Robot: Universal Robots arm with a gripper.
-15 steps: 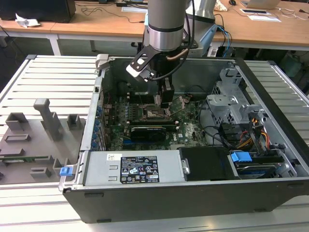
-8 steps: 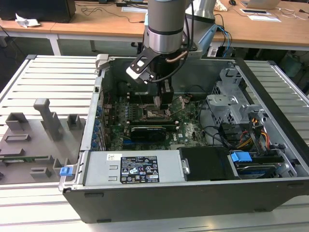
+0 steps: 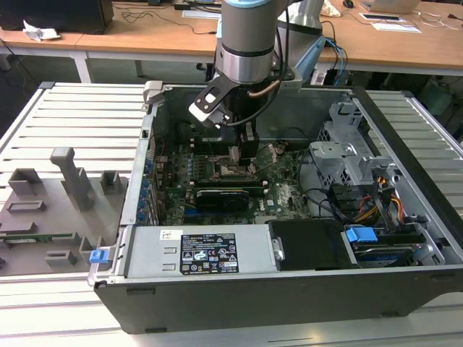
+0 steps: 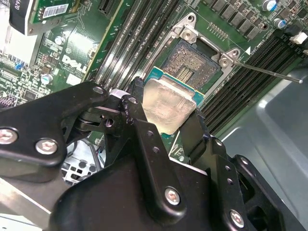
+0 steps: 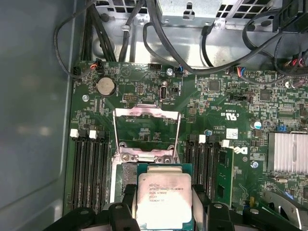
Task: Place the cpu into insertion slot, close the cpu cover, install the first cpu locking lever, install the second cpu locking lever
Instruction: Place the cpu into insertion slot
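Watch the alignment. If the chip [image 5: 165, 202] goes down tilted or turned against the socket [image 4: 190, 67], I'd expect an edge to crush the fine contacts. A weak pinch on such thin edges could also let it slip. Your hand [image 4: 167, 111] is clamped on the chip, one finger on each opposite side, holding it over the socket's near edge, not yet seated. The cover [image 5: 147, 112] stands swung back behind it.

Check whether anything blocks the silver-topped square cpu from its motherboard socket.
Nothing visible does. The black gripper holds the silver-topped square cpu above the open socket; the grey metal cpu cover frame is swung open, clear of it.
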